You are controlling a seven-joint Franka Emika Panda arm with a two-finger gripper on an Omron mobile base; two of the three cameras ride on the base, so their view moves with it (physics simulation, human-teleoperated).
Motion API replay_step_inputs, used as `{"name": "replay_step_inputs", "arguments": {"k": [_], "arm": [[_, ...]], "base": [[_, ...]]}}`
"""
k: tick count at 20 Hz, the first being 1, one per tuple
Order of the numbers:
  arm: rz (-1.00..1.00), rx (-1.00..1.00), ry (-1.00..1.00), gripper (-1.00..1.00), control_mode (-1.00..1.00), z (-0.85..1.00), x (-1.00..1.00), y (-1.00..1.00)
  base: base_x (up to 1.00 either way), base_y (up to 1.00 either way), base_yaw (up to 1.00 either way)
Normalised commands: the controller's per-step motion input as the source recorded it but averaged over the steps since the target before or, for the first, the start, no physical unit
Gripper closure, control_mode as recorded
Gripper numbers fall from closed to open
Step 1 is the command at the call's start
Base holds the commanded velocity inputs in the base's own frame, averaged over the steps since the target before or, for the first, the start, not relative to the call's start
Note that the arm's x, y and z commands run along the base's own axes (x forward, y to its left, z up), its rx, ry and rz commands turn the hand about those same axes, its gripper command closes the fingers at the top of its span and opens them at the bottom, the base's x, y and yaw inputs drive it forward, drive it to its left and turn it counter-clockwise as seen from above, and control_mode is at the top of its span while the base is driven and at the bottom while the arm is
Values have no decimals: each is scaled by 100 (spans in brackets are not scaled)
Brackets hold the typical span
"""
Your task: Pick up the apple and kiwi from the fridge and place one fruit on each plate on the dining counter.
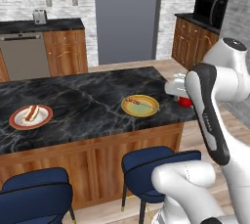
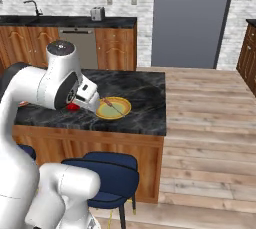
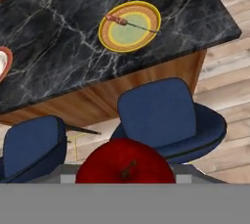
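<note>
Black white-veined marble dining counter point(image 1: 88, 100) carries a yellowish-tan round plate point(image 1: 140, 105) in the left base view, the glossy red apple point(image 1: 184, 101) just beyond its edge; right base view, apple point(image 2: 73, 106) beside that plate point(image 2: 114, 108); hand view, gripper point(image 3: 126, 179) clamped on the apple point(image 3: 125, 162)
</note>
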Motion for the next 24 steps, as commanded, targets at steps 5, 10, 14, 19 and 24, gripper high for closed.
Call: {"name": "replay_step_inputs", "arguments": {"k": [5,10,14,19,24], "arm": [[0,-15,18,100,-100,-47,81,14],[0,-12,19,100,-100,-49,69,3],[0,-2,13,100,-100,-39,70,0],[0,0,4,100,-100,-46,67,0],[0,0,0,100,-100,-44,63,0]], "base": [[0,0,0],[0,0,0],[0,0,0],[0,0,0],[0,0,0]]}}
